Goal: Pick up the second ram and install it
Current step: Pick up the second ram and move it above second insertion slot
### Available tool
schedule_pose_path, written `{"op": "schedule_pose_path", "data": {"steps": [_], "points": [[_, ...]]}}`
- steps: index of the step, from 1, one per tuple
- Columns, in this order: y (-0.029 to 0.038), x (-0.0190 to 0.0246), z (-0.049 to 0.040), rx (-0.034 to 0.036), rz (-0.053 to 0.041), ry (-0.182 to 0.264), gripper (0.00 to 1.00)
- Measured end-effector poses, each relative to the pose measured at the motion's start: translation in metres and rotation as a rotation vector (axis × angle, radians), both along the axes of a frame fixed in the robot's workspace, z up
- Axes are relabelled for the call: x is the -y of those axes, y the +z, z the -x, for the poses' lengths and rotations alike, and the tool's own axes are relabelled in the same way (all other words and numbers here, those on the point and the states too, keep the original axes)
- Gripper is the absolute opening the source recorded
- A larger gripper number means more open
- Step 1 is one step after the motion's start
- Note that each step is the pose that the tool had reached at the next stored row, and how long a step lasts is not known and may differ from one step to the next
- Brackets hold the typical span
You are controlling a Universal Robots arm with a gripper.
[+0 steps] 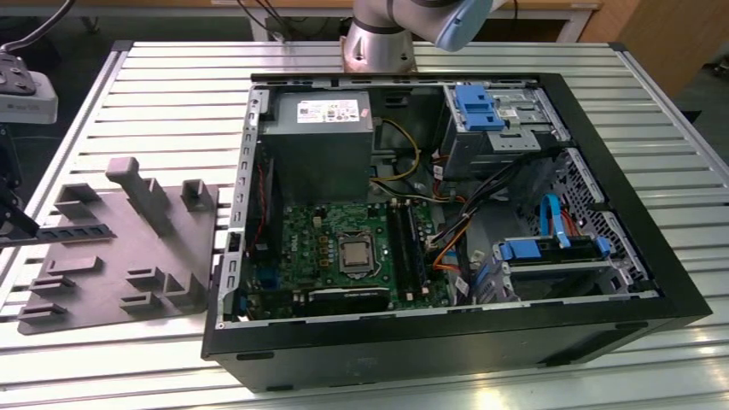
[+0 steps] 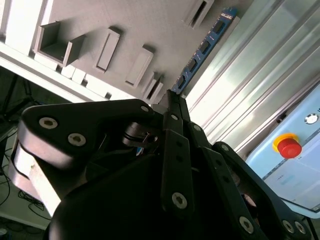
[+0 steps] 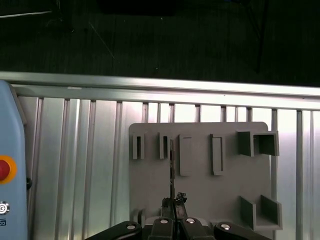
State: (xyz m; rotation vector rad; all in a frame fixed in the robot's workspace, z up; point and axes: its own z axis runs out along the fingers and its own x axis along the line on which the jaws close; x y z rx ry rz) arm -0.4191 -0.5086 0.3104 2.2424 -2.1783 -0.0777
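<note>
Black claw (image 2: 173, 100) clenched on end of long flat dark circuit-board ram stick (image 2: 202, 50) jutting ahead over grey moulded plastic tray (image 2: 160, 30); probably wants firm level hold clear of posts

Exterior view gives me the whole open case (image 1: 456, 346) from above; both wrist views sit close over the grey tray (image 3: 200, 195), shared by all three
</note>
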Motion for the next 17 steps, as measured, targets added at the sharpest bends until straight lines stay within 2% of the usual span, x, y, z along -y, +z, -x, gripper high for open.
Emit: {"op": "schedule_pose_path", "data": {"steps": [17], "points": [[0.013,0.0,0.0,0.0,-0.0005,0.0,0.12]]}}
